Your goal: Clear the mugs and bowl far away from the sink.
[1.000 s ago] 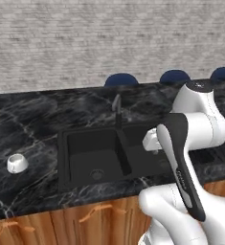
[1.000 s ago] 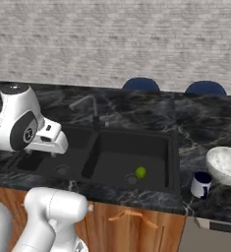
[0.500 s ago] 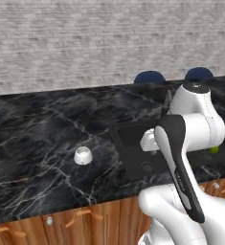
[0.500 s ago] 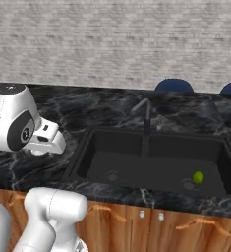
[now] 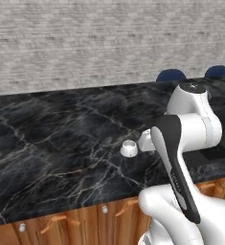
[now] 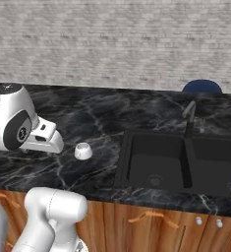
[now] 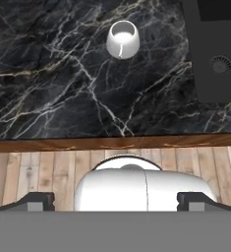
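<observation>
A small white ceramic mug [image 5: 129, 149] [image 6: 83, 151] [image 7: 123, 39] stands on the black marble counter [image 5: 61, 139], left of the black double-basin sink [image 6: 176, 162]. The two-finger gripper [image 7: 115, 202], jaws wide apart and empty, hangs apart from it.

A small white mug [image 6: 83, 151] stands on the black marble counter [image 6: 92, 118] just left of the black double-basin sink [image 6: 178, 162], whose dark faucet [image 6: 189, 117] rises behind its basins.
</observation>
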